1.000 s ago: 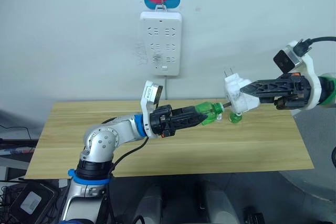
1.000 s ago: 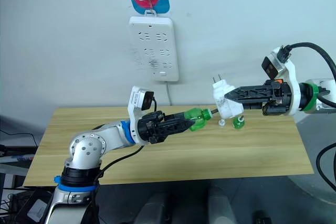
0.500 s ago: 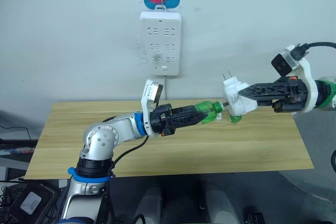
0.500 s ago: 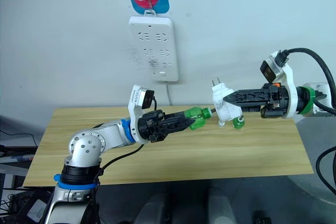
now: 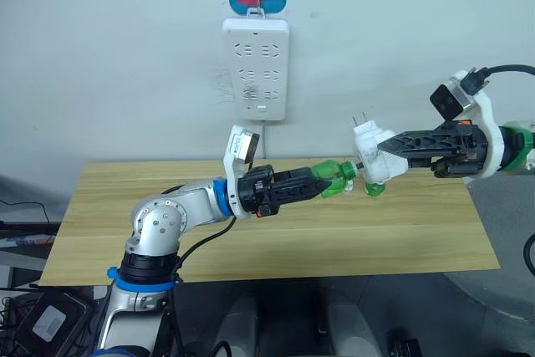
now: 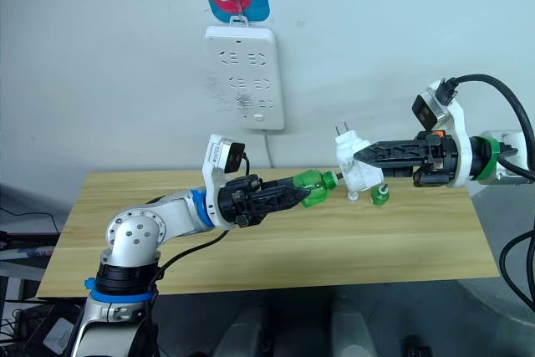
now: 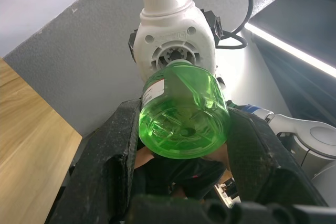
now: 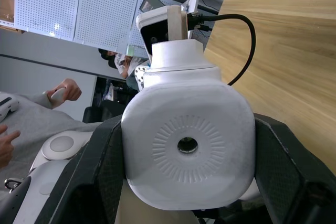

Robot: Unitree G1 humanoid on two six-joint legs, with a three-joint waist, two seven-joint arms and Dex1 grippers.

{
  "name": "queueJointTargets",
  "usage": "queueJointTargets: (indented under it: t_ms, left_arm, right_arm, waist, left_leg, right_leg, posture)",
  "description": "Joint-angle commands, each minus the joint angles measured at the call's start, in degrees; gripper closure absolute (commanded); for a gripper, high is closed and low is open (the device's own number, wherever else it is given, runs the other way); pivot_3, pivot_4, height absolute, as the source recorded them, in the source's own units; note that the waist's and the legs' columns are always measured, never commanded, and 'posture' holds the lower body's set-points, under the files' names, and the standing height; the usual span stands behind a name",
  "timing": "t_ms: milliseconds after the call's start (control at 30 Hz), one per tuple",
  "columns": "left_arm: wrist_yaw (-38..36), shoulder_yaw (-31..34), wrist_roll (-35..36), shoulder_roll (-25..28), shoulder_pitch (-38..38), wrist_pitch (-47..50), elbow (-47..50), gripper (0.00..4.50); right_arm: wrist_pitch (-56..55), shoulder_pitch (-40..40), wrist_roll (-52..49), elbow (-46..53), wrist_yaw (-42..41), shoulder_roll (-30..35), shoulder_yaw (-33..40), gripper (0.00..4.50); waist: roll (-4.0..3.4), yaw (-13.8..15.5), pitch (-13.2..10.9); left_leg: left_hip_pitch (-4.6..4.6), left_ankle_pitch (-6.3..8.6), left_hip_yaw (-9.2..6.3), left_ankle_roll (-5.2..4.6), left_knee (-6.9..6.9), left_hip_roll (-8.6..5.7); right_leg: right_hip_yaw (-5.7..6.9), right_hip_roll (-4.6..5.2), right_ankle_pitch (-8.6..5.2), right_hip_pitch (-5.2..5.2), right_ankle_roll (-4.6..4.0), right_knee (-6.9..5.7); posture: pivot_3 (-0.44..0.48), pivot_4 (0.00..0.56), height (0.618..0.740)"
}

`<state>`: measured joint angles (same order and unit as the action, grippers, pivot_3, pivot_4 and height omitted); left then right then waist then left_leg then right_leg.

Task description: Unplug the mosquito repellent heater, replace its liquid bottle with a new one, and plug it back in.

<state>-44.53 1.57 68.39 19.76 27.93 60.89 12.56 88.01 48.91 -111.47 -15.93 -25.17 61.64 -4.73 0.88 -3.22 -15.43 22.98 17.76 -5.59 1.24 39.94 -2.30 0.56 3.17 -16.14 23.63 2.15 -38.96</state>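
Note:
My left gripper (image 5: pixel 320 183) is shut on a translucent green bottle (image 5: pixel 336 178), held level above the table. Its neck points into the underside socket of the white mosquito repellent heater (image 5: pixel 373 157), and the two meet or nearly meet. The right gripper (image 5: pixel 386 150) is shut on the heater, whose plug prongs point up and back. In the left wrist view the bottle (image 7: pixel 184 114) sits between the fingers, with the heater (image 7: pixel 175 51) just beyond it. A second green bottle (image 6: pixel 379 196) stands on the table behind the heater. I cannot tell which bottle is the new one.
The white power strip (image 5: pixel 256 68) hangs on the wall above the wooden table (image 5: pixel 251 240), under a blue fish hook. A small white piece (image 6: pixel 354 197) lies beside the standing bottle. In the right wrist view a person's hand (image 8: pixel 65 90) shows in the background.
The gap between bottle and heater has not yet closed: the dark wick seen between them before still shows. The right gripper and heater have barely moved.

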Motion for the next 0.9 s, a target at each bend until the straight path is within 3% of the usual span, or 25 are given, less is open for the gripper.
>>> queueJointTargets:
  t_ms: [33, 733, 867, 900]
  left_arm:
    - [-1.0, -0.7, 0.2, -0.9, 0.7, -0.9, 1.5, 2.28]
    - [-0.1, -2.7, -3.4, -4.5, 1.1, -3.7, 1.8, 2.28]
    - [-0.7, -2.6, -3.7, -4.0, 0.9, -3.5, 1.7, 2.28]
    - [-0.7, -2.4, -3.8, -3.9, 0.8, -3.4, 1.6, 2.28]
  right_arm:
    - [0.0, 1.0, -1.5, 2.1, -1.7, 0.0, 0.6, 1.53]
    - [-3.9, 0.3, -1.5, 10.9, -0.9, -0.6, -0.3, 1.53]
    - [-5.3, -2.5, -1.5, 12.7, 0.5, 0.1, 0.1, 0.21]
    - [-5.5, -3.5, -1.5, 13.0, 0.6, 0.6, 0.4, 0.05]
  waist:
    - [0.00, 0.0, 0.0]
    - [0.00, 0.0, 0.0]
    - [0.00, 0.1, 0.0]
    - [0.00, 0.1, 0.0]
  left_leg:
    - [0.00, 0.00, 0.00, 0.00, 0.00, 0.00]
    - [0.00, -0.07, -0.01, 0.12, 0.00, 0.00]
    - [0.00, -0.07, -0.03, 0.12, 0.00, 0.00]
    - [0.01, -0.07, -0.03, 0.12, 0.00, 0.00]
  right_leg:
    - [0.00, 0.00, 0.00, 0.00, 0.00, 0.00]
    - [0.02, 0.00, 0.00, 0.00, 0.00, 0.01]
    - [0.02, 0.00, 0.00, 0.00, 0.00, 0.01]
    - [0.02, 0.00, 0.00, 0.00, 0.00, 0.01]
  posture:
    - [-0.131, 0.268, 0.740]
    - [-0.135, 0.244, 0.740]
    - [-0.134, 0.244, 0.740]
    - [-0.133, 0.246, 0.740]
